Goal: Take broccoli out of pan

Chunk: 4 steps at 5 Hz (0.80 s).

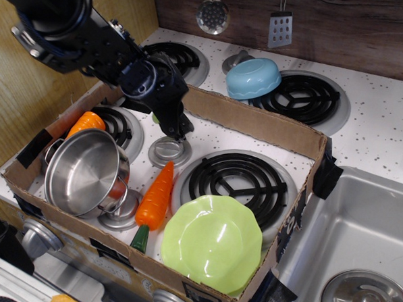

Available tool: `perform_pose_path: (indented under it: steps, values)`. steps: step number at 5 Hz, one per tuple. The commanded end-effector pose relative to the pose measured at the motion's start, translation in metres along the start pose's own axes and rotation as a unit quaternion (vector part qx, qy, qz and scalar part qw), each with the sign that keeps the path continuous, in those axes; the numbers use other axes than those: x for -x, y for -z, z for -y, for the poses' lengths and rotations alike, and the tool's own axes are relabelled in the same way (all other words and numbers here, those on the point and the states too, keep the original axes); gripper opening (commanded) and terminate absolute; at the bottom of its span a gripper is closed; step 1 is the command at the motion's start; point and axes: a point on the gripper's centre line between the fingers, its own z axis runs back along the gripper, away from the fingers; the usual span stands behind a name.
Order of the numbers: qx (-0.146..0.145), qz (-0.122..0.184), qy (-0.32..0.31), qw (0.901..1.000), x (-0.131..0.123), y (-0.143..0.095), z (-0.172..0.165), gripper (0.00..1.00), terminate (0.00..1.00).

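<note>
while the fingers [179,130] hover over the silver disc [168,151], their grip stays hidden and only a bit of the broccoli shows

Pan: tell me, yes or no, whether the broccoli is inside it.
No. The pan lies tipped on its side with a bare steel inside, and no green floret shows in it.

Black arm [94,45], fingers [180,128] pointing down
</note>
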Motion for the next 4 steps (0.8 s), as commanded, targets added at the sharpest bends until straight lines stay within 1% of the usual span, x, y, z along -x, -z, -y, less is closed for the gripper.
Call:
perform_pose_path:
  steps: [1,2,3,4]
  values:
    - [0.012,-0.016,0.017,0.9996,-0.006,-0.011,-0.006,1.00,0.00]
    - [0.008,-0.038,0.018,0.9991,-0.011,-0.021,-0.004,1.00,0.00]
    - [0.005,-0.052,0.015,0.9985,-0.015,-0.038,-0.001,1.00,0.00]
    - [0.033,-0.078,-0.016,0.9963,-0.025,-0.064,0.000,1.00,1.00]
